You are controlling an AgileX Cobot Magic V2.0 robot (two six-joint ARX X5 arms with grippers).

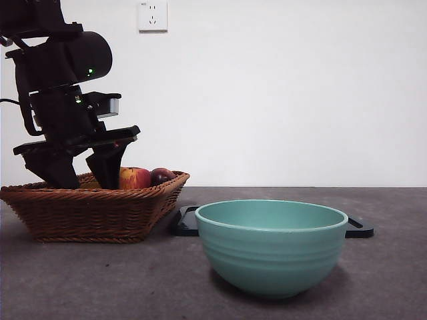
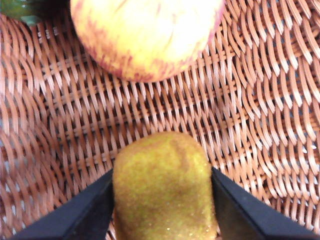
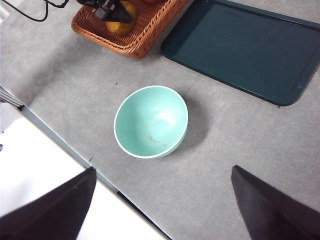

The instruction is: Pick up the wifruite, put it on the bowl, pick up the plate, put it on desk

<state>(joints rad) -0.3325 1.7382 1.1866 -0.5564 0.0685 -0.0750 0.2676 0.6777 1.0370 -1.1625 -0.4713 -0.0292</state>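
Left pincer (image 2: 162,210): down inside the wicker basket (image 1: 93,210) at the far left of the table (image 1: 100,280); its two black jaws sit against either side of the wifruite (image 2: 162,187), closed on it or very nearly so.
Wifruite: low in the basket on the weave, near the red-yellow apple (image 2: 147,35) but not touching it.
Right pincer (image 3: 160,200): waits high above the table, jaws spread wide, holding nothing.
Bowl (image 1: 271,245): empty, upright on the table, right of the basket and nearer the front camera; a dark tray (image 3: 240,47) lies flat just behind it.
Step, as judged: grasp made, lift not yet begun.
Risk, slip: the fuzzy oval skin could slide between the narrow jaws on lifting.
Risk, snag: a jaw tip could catch the weave and tug the basket.
Risk, knock: the apple lies close enough to be nudged.
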